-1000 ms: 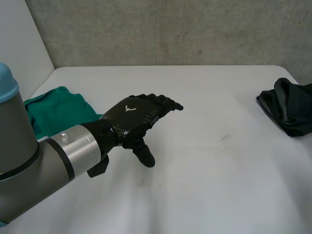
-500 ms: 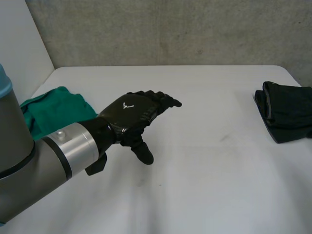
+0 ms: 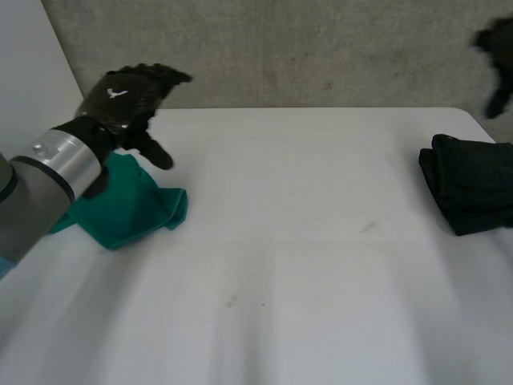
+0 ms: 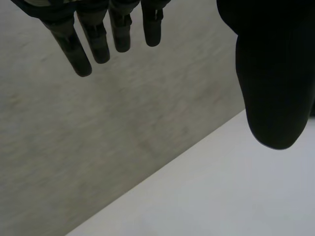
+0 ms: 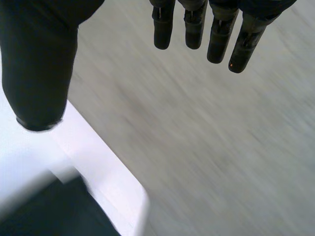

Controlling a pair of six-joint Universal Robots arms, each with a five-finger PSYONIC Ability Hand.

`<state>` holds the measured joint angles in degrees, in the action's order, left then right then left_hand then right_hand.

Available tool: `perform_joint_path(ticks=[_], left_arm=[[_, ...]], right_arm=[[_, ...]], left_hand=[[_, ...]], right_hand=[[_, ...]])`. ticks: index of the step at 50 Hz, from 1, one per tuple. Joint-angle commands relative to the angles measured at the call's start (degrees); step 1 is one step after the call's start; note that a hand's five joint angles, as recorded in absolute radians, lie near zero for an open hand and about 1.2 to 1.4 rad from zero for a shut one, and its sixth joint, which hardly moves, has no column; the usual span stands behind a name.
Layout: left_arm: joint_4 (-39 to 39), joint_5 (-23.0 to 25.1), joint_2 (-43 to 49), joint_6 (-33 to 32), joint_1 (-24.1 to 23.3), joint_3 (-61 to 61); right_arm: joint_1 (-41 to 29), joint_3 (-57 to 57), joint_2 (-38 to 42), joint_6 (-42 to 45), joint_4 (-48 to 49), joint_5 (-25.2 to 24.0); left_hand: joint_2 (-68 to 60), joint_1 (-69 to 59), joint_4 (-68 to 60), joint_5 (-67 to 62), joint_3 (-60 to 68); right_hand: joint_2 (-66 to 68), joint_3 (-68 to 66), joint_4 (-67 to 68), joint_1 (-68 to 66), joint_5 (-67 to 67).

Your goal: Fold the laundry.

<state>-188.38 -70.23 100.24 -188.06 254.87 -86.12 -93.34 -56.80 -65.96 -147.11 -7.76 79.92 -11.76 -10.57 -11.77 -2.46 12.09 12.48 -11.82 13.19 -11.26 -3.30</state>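
Head view: left hand [image 3: 132,92] held above the green cloth [image 3: 128,204] at the table's [image 3: 304,265] left side; folded black garment [image 3: 469,184] at its right edge.
Left wrist view: fingers [image 4: 81,54] straight, apart, holding nothing.
Right wrist view: right hand [image 5: 39,64] likewise spread and empty, above the black garment.

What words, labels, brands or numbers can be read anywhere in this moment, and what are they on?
No words or numbers can be read.
left hand: a small white emblem on its back, a winged mark without letters.
green cloth: no tag or print to be seen.
black cloth: no tag or print to be seen.
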Motion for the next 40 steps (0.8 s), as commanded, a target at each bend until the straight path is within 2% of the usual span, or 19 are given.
perform_joint_path(ticks=[1,4,8,12,15,19,22,23,26,30,33,40], left_arm=[[-0.58,0.45,14.25,-11.86,10.63,6.22],[-0.76,0.45,19.53,-17.76,13.80,8.25],[-1.20,0.36,29.28,-30.48,18.89,13.68],[-1.37,0.27,36.31,-36.57,21.71,18.78],[-1.46,0.36,39.06,-37.11,22.68,20.64],[-1.46,0.36,41.43,-37.02,22.95,22.40],[-1.46,0.10,41.79,-36.76,22.25,22.67],[-1.55,-0.34,41.61,-36.67,21.64,22.67],[-2.34,-2.18,40.74,-36.24,19.44,22.05],[-2.78,-5.35,34.87,-34.31,14.26,17.41],[-3.04,-4.65,27.22,-28.96,10.04,12.05],[-2.34,-0.70,12.89,-7.35,-5.25,1.67]], right_arm=[[-12.29,-16.22,-6.72,-2.83,2.75,-5.48],[-16.07,-21.75,-6.64,-2.21,3.88,-5.39],[-18.01,-27.99,-6.98,-2.12,6.16,-5.48],[-18.19,-32.48,-7.07,-2.04,8.45,-5.48],[-17.58,-34.25,-6.99,-1.86,9.34,-5.48],[-17.49,-36.62,-7.07,-0.63,9.69,-5.48],[-17.40,-37.33,-7.07,-0.02,9.69,-5.39],[-17.40,-37.59,-7.25,0.25,9.69,-5.39],[-17.05,-37.68,-7.25,0.34,9.69,-5.30],[-16.00,-37.68,-8.12,0.34,9.60,-4.95],[-15.12,-37.68,-9.09,0.34,9.52,-4.95],[-12.74,-36.98,-11.47,-0.19,9.52,-4.69]], left_hand=[[1.76,0.57,1.77,2.46,-2.09],[1.76,0.57,1.77,2.46,-2.09],[1.76,0.57,1.77,2.46,-2.09],[1.76,0.57,1.77,2.46,-2.09],[1.54,0.36,1.56,2.25,-1.87],[-11.53,-12.72,-11.52,-10.83,11.20],[-51.15,-52.34,-51.14,-50.45,50.82],[-68.07,-69.26,-68.06,-67.37,67.74],[-68.24,-69.43,-68.23,-67.54,67.91],[-68.24,-69.43,-68.23,-67.54,67.91],[-68.24,-69.43,-68.23,-67.54,67.91],[-68.24,-69.43,-68.23,-67.54,67.91]], right_hand=[[-2.48,1.82,-3.19,1.26,3.30],[-2.48,1.82,-3.19,1.26,3.30],[-2.48,1.82,-3.19,1.26,3.30],[-2.48,1.82,-3.19,1.26,3.30],[-2.48,1.82,-3.19,1.26,3.30],[-2.48,1.82,-3.19,1.26,3.30],[-2.48,1.82,-3.19,1.26,3.30],[-2.48,1.82,-3.19,1.26,3.30],[-2.48,1.82,-3.19,1.26,3.30],[-2.48,1.82,-3.19,1.26,3.30],[-2.48,1.82,-3.19,1.26,3.30],[-2.48,1.82,-3.19,1.26,3.30]])
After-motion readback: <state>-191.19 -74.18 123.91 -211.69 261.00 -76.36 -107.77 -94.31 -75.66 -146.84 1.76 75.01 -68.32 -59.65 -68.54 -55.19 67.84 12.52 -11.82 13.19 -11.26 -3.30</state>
